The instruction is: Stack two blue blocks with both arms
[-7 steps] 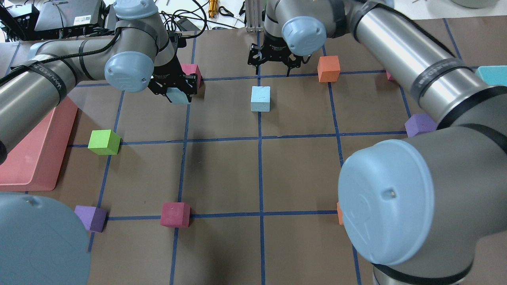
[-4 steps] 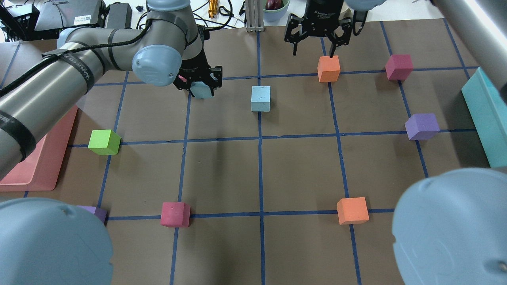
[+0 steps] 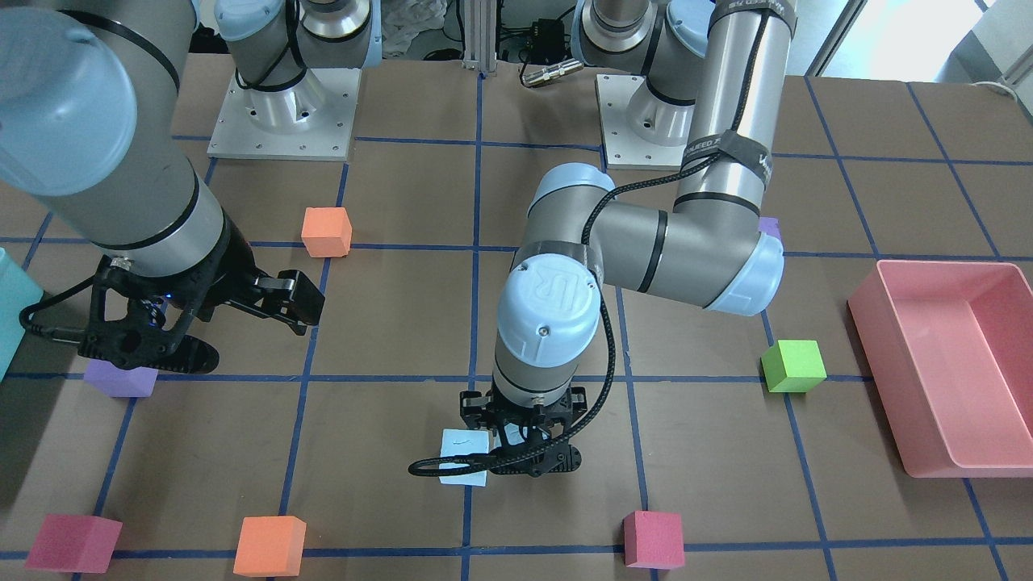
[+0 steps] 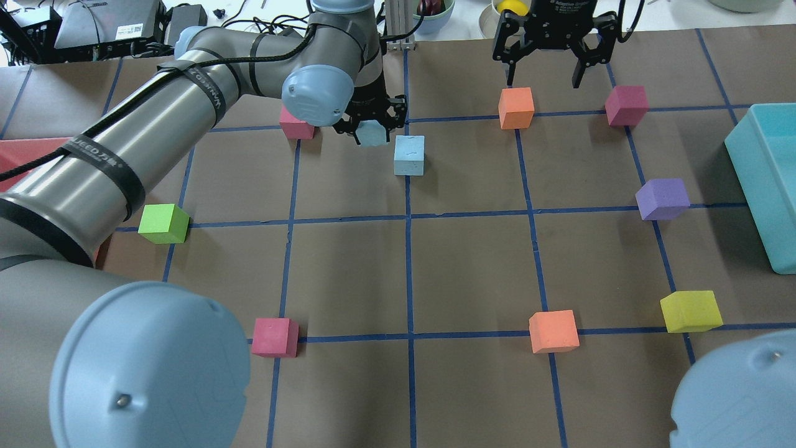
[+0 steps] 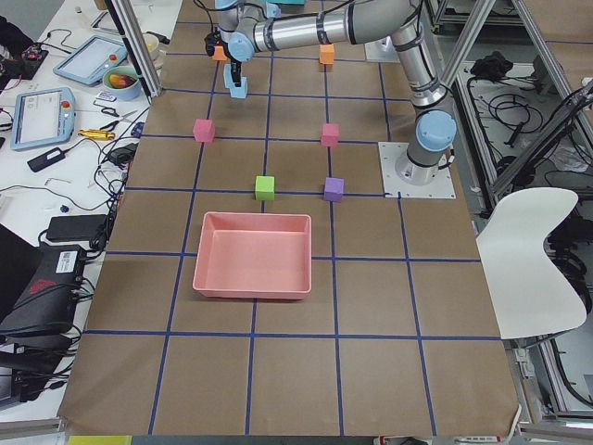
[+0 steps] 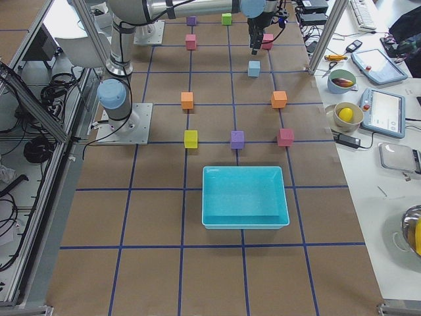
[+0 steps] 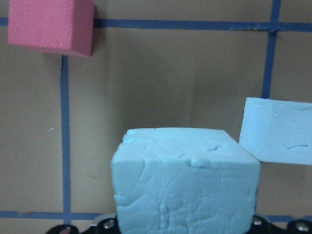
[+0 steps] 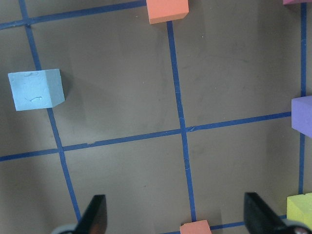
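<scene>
Overhead: blue block (image 4: 372, 135) (gripped) inside left end effector (image 4: 371, 127).

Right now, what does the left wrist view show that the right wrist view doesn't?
Only left wrist: the held blue block, close up, and a pink block at upper left. Only right wrist: the open right hand, two orange blocks, a purple block and a yellow block. Both: the resting blue block on the taped brown table.
</scene>
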